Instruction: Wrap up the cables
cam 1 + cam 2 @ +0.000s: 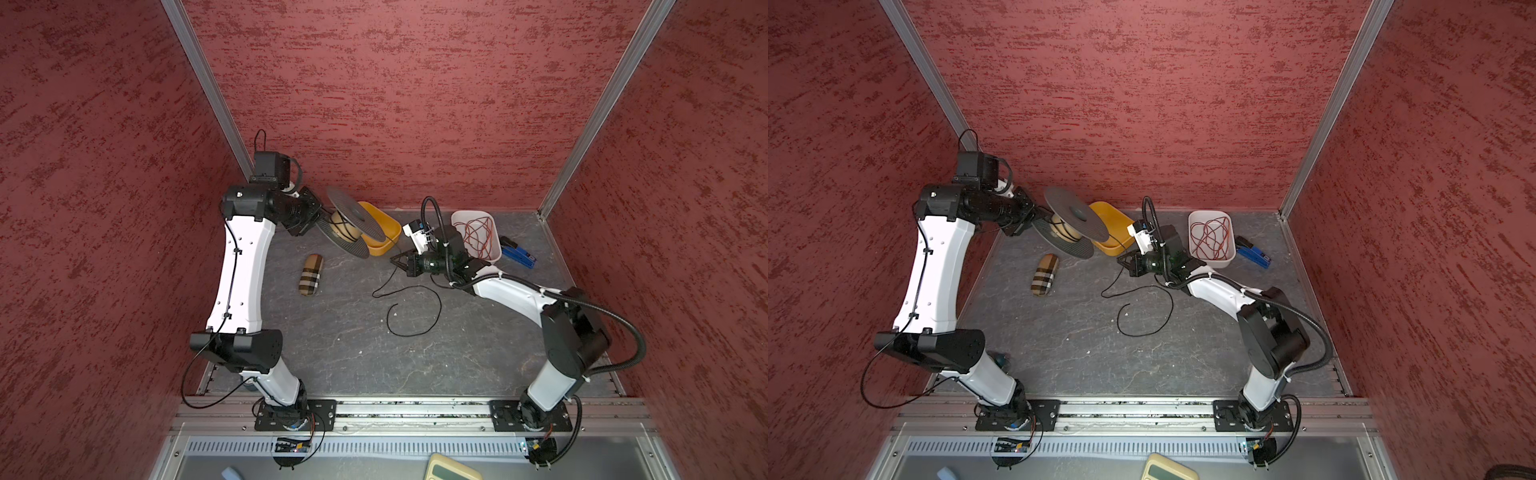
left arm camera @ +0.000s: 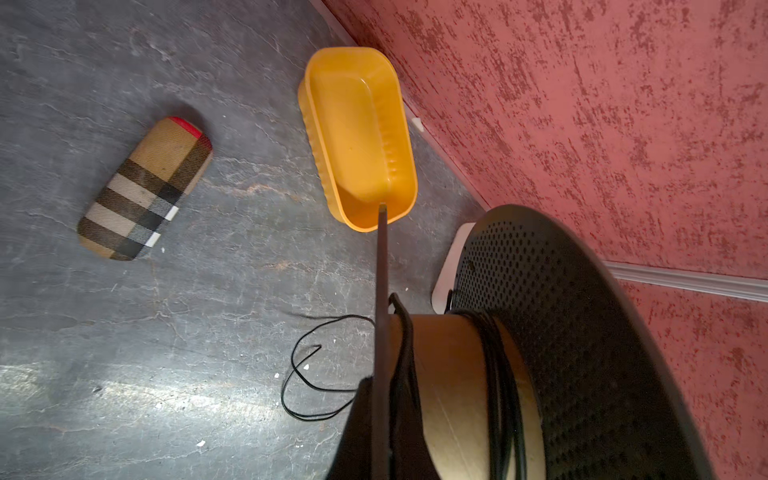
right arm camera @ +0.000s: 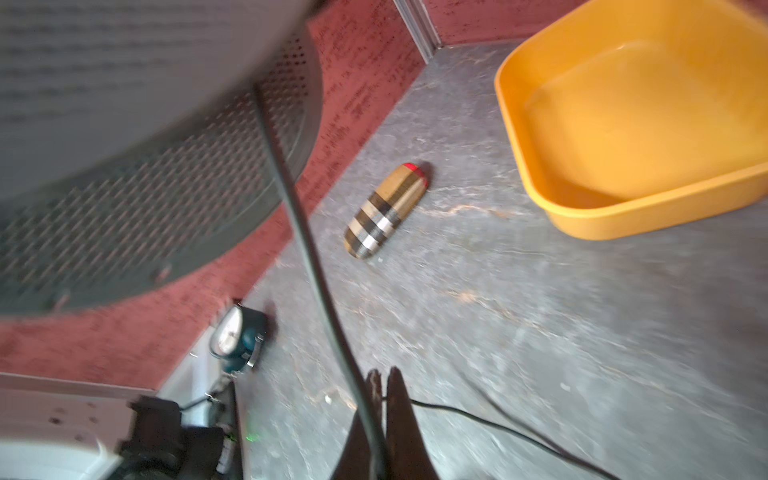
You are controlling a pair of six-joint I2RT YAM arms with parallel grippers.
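Observation:
The grey spool (image 1: 351, 224) hangs tilted above the table's back left, and my left gripper (image 1: 321, 217) is shut on its lower flange. In the left wrist view the flange edge (image 2: 381, 270) sits clamped in my left gripper (image 2: 381, 395). Several turns of the cables (image 2: 500, 374) lie on the cardboard core (image 2: 449, 374). From the spool the thin black cables (image 3: 291, 195) run down to my right gripper (image 3: 384, 374), which is shut on them. The rest of the cables (image 1: 415, 332) lies in loose loops on the table, in both top views (image 1: 1142, 330). My right gripper (image 1: 394, 260) hovers right of the spool.
A yellow tub (image 1: 386, 237) stands behind the spool. A white tub (image 1: 494, 253) holds thin red wires, with a blue tool (image 1: 517, 253) beside it. A plaid case (image 1: 311, 274) lies left of the loops. A teal gauge (image 3: 235, 340) sits near the left arm's base.

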